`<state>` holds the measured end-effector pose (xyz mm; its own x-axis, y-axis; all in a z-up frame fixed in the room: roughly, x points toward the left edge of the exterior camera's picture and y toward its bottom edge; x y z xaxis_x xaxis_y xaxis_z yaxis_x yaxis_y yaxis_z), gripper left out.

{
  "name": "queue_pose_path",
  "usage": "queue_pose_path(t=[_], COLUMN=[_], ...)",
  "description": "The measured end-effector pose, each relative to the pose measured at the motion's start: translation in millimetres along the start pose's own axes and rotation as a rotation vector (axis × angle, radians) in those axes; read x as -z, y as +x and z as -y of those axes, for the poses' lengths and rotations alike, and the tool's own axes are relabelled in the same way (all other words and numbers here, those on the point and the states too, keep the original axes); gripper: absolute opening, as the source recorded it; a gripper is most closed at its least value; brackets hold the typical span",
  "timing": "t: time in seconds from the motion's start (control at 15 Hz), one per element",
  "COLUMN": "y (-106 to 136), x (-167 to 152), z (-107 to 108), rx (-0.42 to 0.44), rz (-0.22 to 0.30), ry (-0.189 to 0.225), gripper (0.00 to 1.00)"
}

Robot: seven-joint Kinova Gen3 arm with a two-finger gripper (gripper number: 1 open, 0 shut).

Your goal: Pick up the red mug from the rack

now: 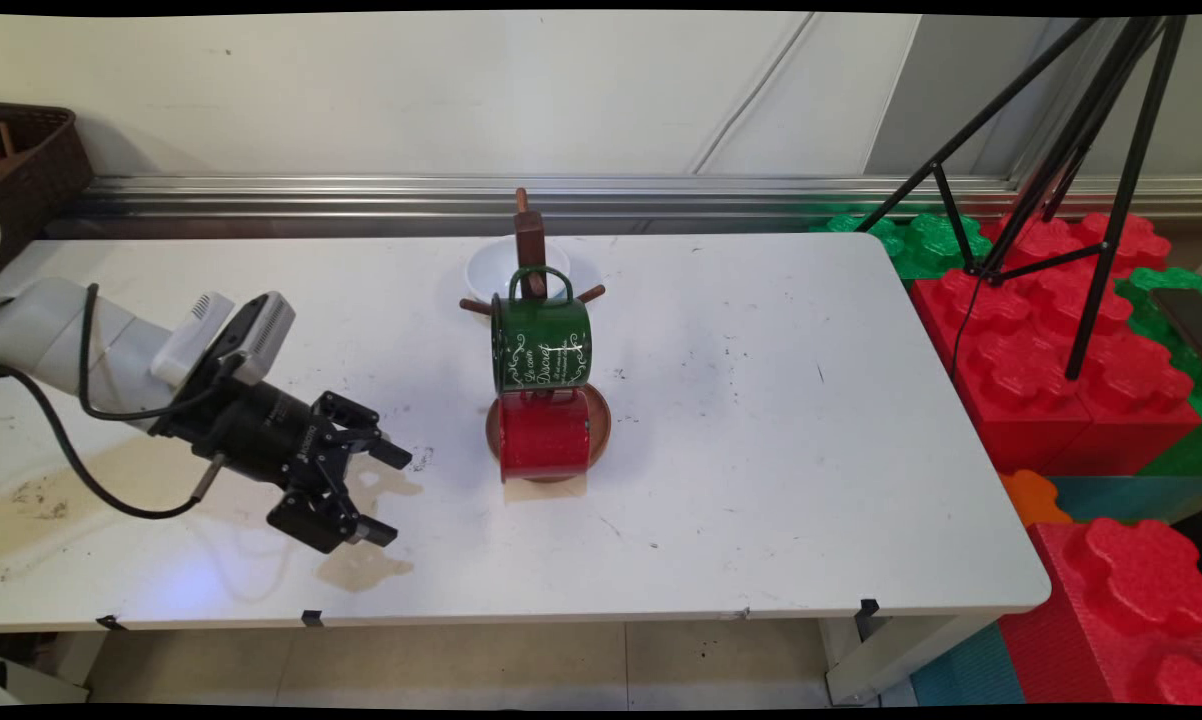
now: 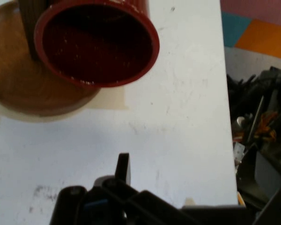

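A wooden mug tree (image 1: 530, 240) stands mid-table on a round wooden base (image 1: 601, 425). A green mug (image 1: 541, 345) with white lettering hangs on it. Below that hangs a red mug (image 1: 545, 435), its mouth facing left. My gripper (image 1: 393, 497) is left of the tree, low over the table, open and holding nothing. It is well apart from the red mug. In the hand view the red mug (image 2: 96, 42) shows its dark inside above the wooden base (image 2: 18, 89), and one black finger (image 2: 123, 168) rises at the bottom.
A white bowl (image 1: 491, 268) sits just behind the mug tree. A wicker basket (image 1: 31, 160) is at the far left corner. A black tripod (image 1: 1091, 200) and red foam blocks (image 1: 1051, 370) stand right of the table. Brown stains (image 1: 41, 500) mark the left side.
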<state>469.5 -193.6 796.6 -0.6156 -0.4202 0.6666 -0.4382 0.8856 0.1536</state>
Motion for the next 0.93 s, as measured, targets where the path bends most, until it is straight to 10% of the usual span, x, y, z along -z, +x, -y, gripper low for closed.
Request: queue_pose_path(t=[0.93], y=[10.8], x=[-22.1], z=[-20.4], rx=[0.001], rz=[-0.008], ry=[0.05], gripper=[1.0])
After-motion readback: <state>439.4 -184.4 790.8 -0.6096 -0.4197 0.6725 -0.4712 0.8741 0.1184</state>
